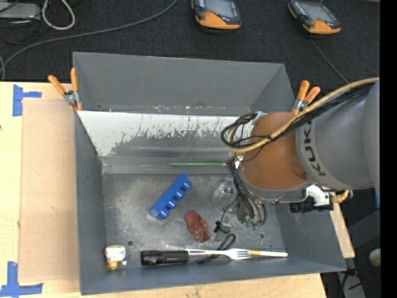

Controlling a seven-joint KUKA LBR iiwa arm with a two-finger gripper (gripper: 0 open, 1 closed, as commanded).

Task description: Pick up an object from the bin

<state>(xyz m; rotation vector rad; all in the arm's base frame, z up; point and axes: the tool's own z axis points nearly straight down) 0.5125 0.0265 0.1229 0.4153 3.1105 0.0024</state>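
Your gripper (231, 223) hangs just right of the red lump (197, 226) on the bin (124, 207) floor; clenched or released, I cannot tell. Off-centre, it may snag the fork (248, 253) instead.

Near the middle of the bin (186, 85) floor we see a dark red crumpled lump (197, 226). At 10 o'clock from it, near, a blue ridged plastic block (170, 196) lies flat, its length running from 7 to 1 o'clock. Along the front wall a pale fork (248, 253) lies flat, handle toward 3 o'clock. Its tines meet the end of a black flashlight (164, 257). At 9 o'clock from that sits a small white-and-gold roll (115, 255). A thin green stick (198, 164) lies at 12 o'clock, along the back wall's foot.
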